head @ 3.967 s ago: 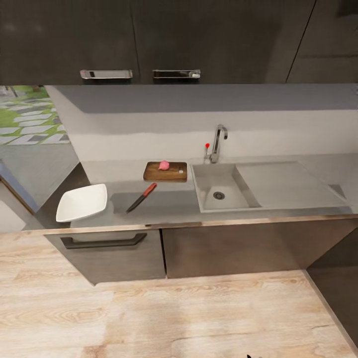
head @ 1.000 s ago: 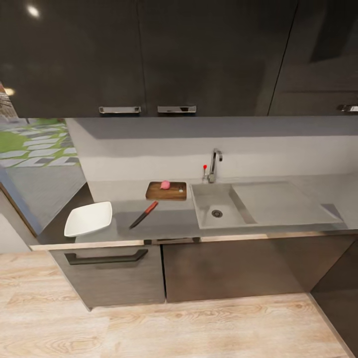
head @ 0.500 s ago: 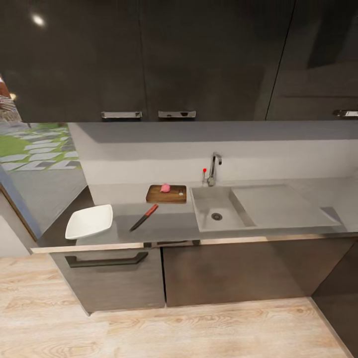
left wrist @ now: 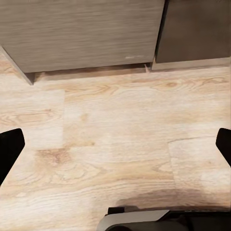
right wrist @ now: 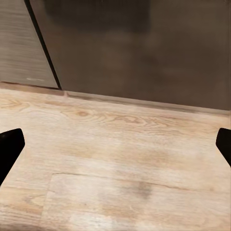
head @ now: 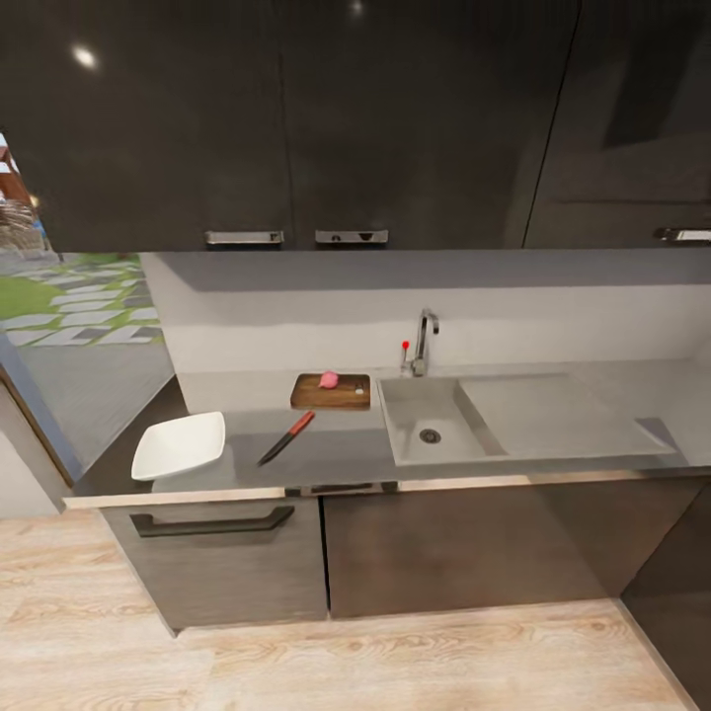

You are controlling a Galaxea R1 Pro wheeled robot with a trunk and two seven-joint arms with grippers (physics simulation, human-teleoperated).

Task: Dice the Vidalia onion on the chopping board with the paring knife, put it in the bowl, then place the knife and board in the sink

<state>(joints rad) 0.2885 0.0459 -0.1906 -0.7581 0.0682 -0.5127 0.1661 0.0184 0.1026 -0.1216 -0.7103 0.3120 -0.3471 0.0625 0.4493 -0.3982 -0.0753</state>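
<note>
Seen from the head camera: a grey countertop (head: 346, 456) under dark wall cabinets (head: 296, 118), with the pink Vidalia onion (head: 329, 379) resting on the wooden chopping board (head: 331, 392) just beside the sink (head: 427, 423). Lying diagonally on the counter in front of the board, apart from it, the red-handled paring knife (head: 286, 437). Near the counter's left end, well clear of the knife — the white square bowl (head: 180, 444). Behind the basin, a chrome faucet (head: 424, 341) with a small red knob next to it.

From the left wrist camera, nothing of the counter — only pale wood floor (left wrist: 115, 144) and the base of the lower cabinets (left wrist: 82, 33), framed by the left gripper (left wrist: 115, 149), fingertips (left wrist: 9, 151) spread wide with nothing between.

From the right wrist camera, much the same: plank floor and dark cabinet fronts, the right gripper (right wrist: 115, 149) likewise parted wide and carrying nothing.
</note>
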